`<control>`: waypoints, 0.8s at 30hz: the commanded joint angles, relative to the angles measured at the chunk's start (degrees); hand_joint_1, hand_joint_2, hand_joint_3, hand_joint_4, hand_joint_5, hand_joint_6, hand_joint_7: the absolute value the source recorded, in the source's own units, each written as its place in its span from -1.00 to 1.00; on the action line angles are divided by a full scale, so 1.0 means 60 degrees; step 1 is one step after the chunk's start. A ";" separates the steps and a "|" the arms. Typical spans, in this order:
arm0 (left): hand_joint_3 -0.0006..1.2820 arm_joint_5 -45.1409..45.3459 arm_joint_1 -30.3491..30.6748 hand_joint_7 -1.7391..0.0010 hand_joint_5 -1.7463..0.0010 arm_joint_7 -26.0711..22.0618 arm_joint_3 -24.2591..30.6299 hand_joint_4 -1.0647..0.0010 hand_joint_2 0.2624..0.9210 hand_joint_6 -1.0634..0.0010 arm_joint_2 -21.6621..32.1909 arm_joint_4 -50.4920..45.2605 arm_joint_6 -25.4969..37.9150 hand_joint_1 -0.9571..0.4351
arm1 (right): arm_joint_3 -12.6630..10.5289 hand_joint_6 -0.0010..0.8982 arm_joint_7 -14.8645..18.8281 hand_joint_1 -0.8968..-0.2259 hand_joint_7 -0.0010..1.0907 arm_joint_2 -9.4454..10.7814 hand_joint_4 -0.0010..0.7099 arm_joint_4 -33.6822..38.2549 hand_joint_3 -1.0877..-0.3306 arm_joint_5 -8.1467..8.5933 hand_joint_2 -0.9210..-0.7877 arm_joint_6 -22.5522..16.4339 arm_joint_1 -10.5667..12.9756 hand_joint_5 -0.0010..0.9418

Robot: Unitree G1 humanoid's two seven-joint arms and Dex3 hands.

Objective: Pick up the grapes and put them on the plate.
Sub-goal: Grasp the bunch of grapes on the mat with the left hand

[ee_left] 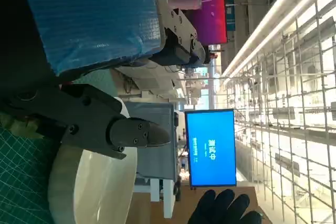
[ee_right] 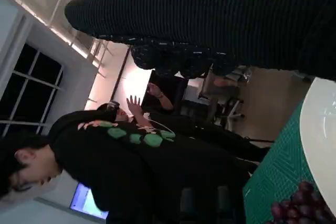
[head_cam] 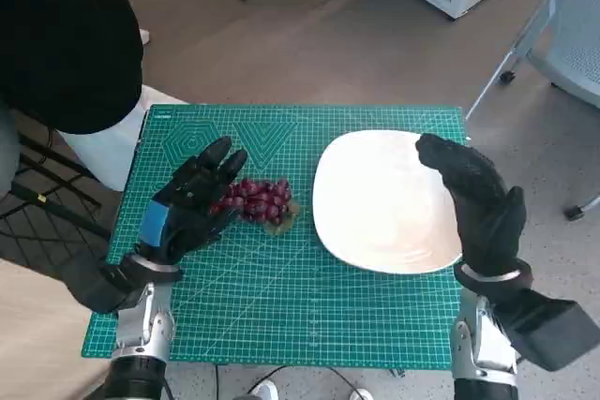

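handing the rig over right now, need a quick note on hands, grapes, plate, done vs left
Left robot hand: fingers spread over the near-left end of the grapes; no grip visible yet.
Right robot hand: open, holds nothing, over the right edge of the plate.
Grapes: on the green mat, just left of the plate.
Plate: bare.
Done: left hand is at the grapes.
Left: grip, lift, set them on the plate.

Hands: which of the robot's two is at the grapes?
The left hand, blue-taped, reaches over the grapes on the mat; the gloved right hand hovers over the plate.
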 commanded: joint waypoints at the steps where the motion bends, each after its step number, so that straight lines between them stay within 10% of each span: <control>1: -0.59 0.0005 0.0138 1.00 1.00 0.0019 -0.0027 0.23 1.00 0.07 0.0020 -0.0166 0.0094 -0.01 | 0.0029 -0.82 -0.0104 -0.27 -0.43 0.0001 -0.07 -0.0080 -0.07 -0.0084 -1.00 0.0219 0.0249 -0.99; 16: -0.62 0.0461 0.0145 1.00 1.00 0.0328 -0.0208 0.26 1.00 0.12 0.0062 -0.0247 -0.0177 -0.05 | 0.0006 -0.85 -0.0017 -0.27 -0.43 -0.0047 -0.08 -0.0029 -0.08 0.0011 -1.00 0.0257 0.0231 -0.99; 24: -0.92 0.5272 0.0262 1.00 1.00 0.2655 -0.1120 0.82 0.97 0.63 0.1520 -0.0972 -0.0903 -0.39 | -0.0021 -0.85 0.0054 -0.26 -0.42 -0.0108 -0.08 0.0114 -0.09 0.0026 -1.00 0.0172 0.0132 -1.00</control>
